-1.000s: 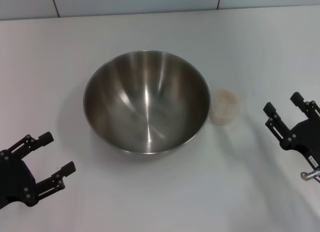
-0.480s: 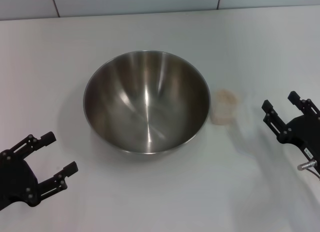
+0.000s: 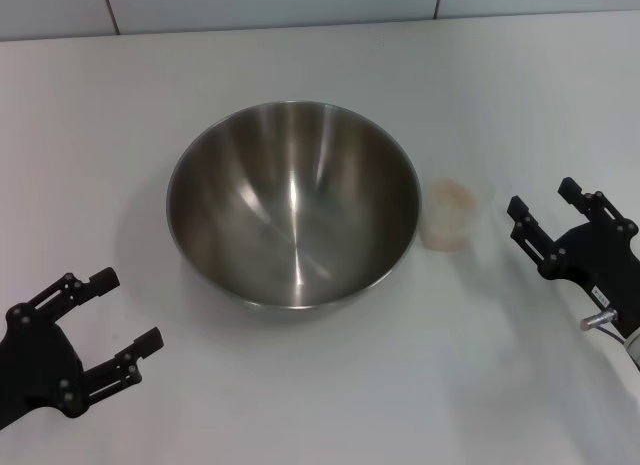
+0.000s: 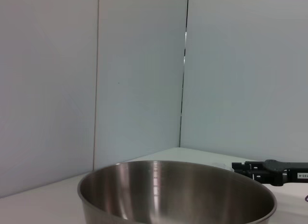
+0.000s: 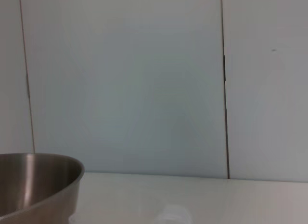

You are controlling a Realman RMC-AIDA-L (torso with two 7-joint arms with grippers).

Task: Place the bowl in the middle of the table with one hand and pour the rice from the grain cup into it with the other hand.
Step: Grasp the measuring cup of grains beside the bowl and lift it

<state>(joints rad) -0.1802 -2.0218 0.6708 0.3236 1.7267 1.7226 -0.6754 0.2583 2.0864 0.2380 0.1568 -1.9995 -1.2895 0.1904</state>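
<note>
From the head view, the stainless-steel bowl [image 3: 292, 203] is seen standing empty in the middle of the white table [image 3: 330, 405], with the grain cup [image 3: 452, 214] just beside it on the robot's right, pale rice [image 3: 451, 196] visible inside. The left gripper [image 3: 108, 326] is held near the front-left corner, fingers spread and empty. The right gripper [image 3: 540, 211] is found near the cup, fingers spread (nothing between them); it has been brought closer to the cup than a second ago.

In the left wrist view, the bowl [image 4: 177, 192] fills the foreground and the right gripper [image 4: 269, 170] is caught side-on beyond it.

In the right wrist view, only the bowl's rim [image 5: 36, 184] and the cup's faint top [image 5: 173, 215] are shown.
</note>
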